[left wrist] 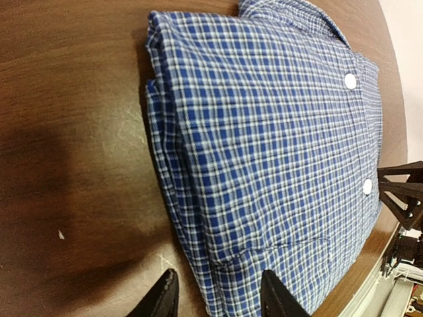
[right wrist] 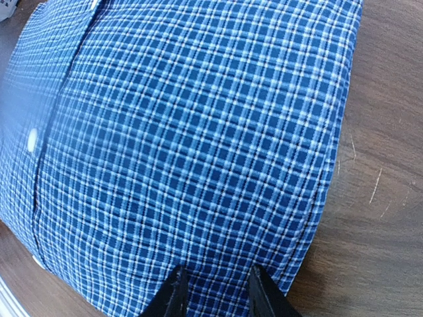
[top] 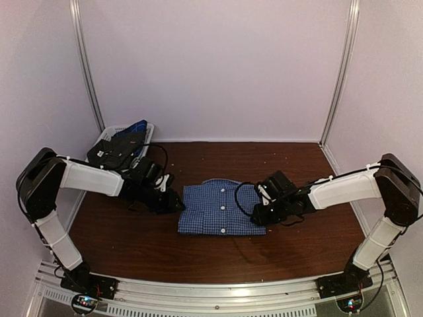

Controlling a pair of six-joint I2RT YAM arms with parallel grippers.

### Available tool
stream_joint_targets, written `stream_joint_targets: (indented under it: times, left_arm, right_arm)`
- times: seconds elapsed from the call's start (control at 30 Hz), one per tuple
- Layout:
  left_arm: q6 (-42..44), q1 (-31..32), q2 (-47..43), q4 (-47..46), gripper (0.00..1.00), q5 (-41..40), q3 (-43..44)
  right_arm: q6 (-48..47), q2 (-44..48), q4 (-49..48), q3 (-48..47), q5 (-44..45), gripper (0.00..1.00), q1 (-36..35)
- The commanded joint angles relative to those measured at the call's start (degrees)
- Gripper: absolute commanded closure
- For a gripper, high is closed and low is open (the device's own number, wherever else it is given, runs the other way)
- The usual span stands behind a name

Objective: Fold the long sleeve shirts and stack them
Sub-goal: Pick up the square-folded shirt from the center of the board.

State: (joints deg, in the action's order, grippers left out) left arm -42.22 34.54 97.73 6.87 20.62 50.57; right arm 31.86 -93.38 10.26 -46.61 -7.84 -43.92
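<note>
A folded blue plaid long sleeve shirt [top: 221, 208] with white buttons lies flat in the middle of the brown table. My left gripper [top: 173, 200] is at the shirt's left edge. In the left wrist view the left gripper [left wrist: 218, 298] is open and straddles the folded edge of the shirt [left wrist: 264, 132]. My right gripper [top: 259, 214] is at the shirt's right edge. In the right wrist view the right gripper [right wrist: 217, 292] is open, just over the shirt [right wrist: 185, 132] near its corner. Neither gripper holds anything.
A white basket [top: 106, 135] with dark clothes [top: 125, 146] stands at the back left, behind the left arm. Bare brown table [top: 297, 165] lies behind, in front of and to the right of the shirt. White walls enclose the table.
</note>
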Motion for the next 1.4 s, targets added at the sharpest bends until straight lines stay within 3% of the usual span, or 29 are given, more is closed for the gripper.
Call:
stream_joint_targets:
  times: [0.0, 0.27, 0.4, 0.77, 1.1, 1.37]
  left_arm:
    - [-0.65, 1.15, 2.73, -2.51, 0.56, -0.58, 0.83]
    - [-1.32, 3.11, 6.72, -2.41, 0.58, -2.41, 1.89]
    - [-2.63, 4.09, 7.76, -2.76, 0.64, -2.72, 2.08]
    - [-8.30, 4.74, 4.52, -9.54, 0.99, 0.42, 0.77]
    - [-3.08, 2.93, -4.60, 3.81, 1.00, -1.89, 2.39]
    - [4.74, -0.47, -11.59, 15.81, 1.00, -1.05, 4.30]
  right_arm:
    - [0.91, 1.75, -1.22, 1.70, 1.45, 0.66, -0.11]
    - [1.10, 3.18, -1.79, 2.96, 1.81, 0.66, -0.11]
    - [1.48, 4.09, -2.20, 3.32, 1.78, 0.66, -0.07]
    - [1.68, 6.92, -0.84, 1.70, 3.00, 0.66, -0.09]
    - [1.78, 7.23, 0.33, -2.51, 2.57, 0.66, -0.23]
    - [2.96, 0.53, -1.51, -10.72, 1.43, 0.67, -3.59]
